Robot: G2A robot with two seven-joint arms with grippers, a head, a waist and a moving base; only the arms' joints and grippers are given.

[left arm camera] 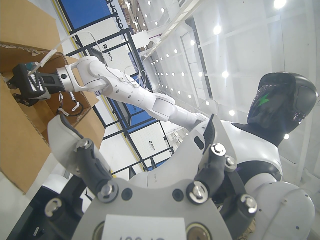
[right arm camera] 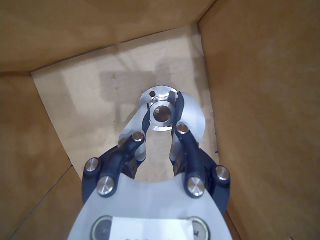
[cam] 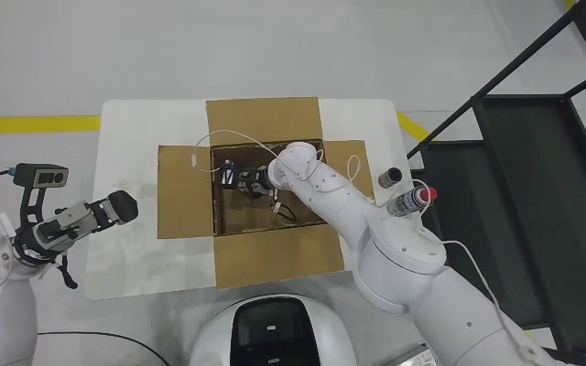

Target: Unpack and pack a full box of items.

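My right claw (right arm camera: 162,106) looks pinched on the metal flange (right arm camera: 157,93) down in the box (right arm camera: 250,76), so I'd lift straight up, slow, clear of the walls.

Flange (right arm camera: 161,96) in box (cam: 183,192); can (cam: 410,201), cylinder (cam: 391,176) on table (cam: 137,137) to its right.

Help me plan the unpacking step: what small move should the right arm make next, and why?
Probably a slow, straight lift. The right gripper looks closed on the hub of the metal flange, deep in the cardboard box, whose walls stand close, so sideways travel risks a bump.
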